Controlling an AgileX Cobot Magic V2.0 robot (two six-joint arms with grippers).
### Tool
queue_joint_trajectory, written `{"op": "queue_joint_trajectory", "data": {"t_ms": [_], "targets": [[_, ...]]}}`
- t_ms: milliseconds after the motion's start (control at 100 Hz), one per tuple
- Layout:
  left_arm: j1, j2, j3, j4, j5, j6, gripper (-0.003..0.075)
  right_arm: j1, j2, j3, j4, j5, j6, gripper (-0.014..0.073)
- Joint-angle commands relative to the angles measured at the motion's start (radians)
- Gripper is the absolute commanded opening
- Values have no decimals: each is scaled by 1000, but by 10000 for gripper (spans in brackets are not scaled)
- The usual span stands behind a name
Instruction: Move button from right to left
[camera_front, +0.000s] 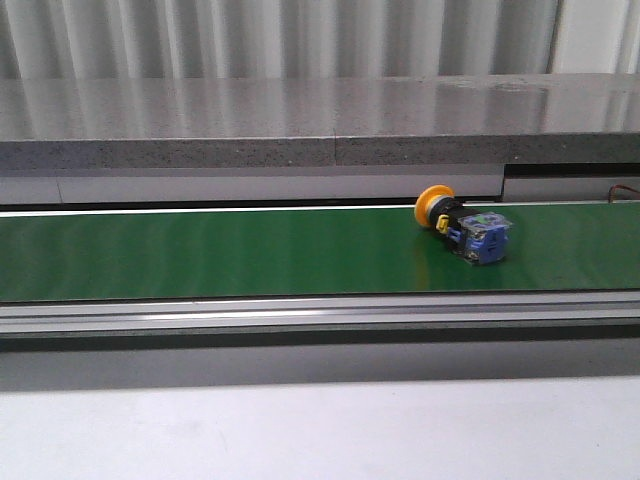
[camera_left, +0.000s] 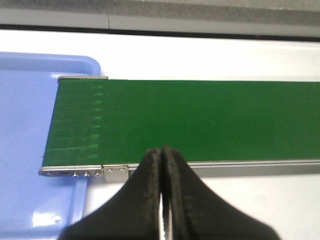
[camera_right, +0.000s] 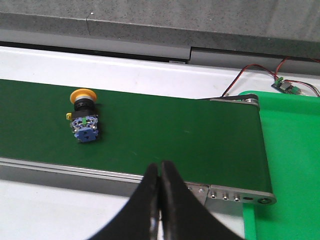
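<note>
Push button (camera_front: 465, 225) lying on side on green conveyor belt (camera_front: 200, 250), right part. My right gripper (camera_right: 160, 172) and left gripper (camera_left: 163, 157) both hover with jaws pressed together. Risk: round cap rolls if I nudge it.

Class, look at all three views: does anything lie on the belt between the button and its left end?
Nothing visible does. The button lies on its side on the green belt, whose surface leftward shows bare to the blue tray.
</note>
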Motion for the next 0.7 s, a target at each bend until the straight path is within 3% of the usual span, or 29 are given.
{"op": "queue_joint_trajectory", "data": {"t_ms": [0, 250, 340, 460, 610, 650, 690], "targets": [[0, 54, -41, -12, -23, 1, -20, 2, 3, -24, 8, -66, -11, -68], [0, 145, -41, -8, 7, 3, -18, 2, 3, -24, 8, -66, -11, -68], [0, 153, -41, -8, 7, 8, 32, 2, 3, -24, 8, -66, -11, -68], [0, 153, -41, -8, 7, 13, 241, 2, 3, -24, 8, -66, -11, -68], [0, 153, -41, -12, 13, 13, 642, 2, 3, -24, 8, -66, -11, -68], [0, 153, -41, -12, 13, 13, 707, 2, 3, -24, 8, -66, -11, -68], [0, 153, -41, -14, 13, 13, 712, 2, 3, -24, 8, -66, -11, -68]]}}
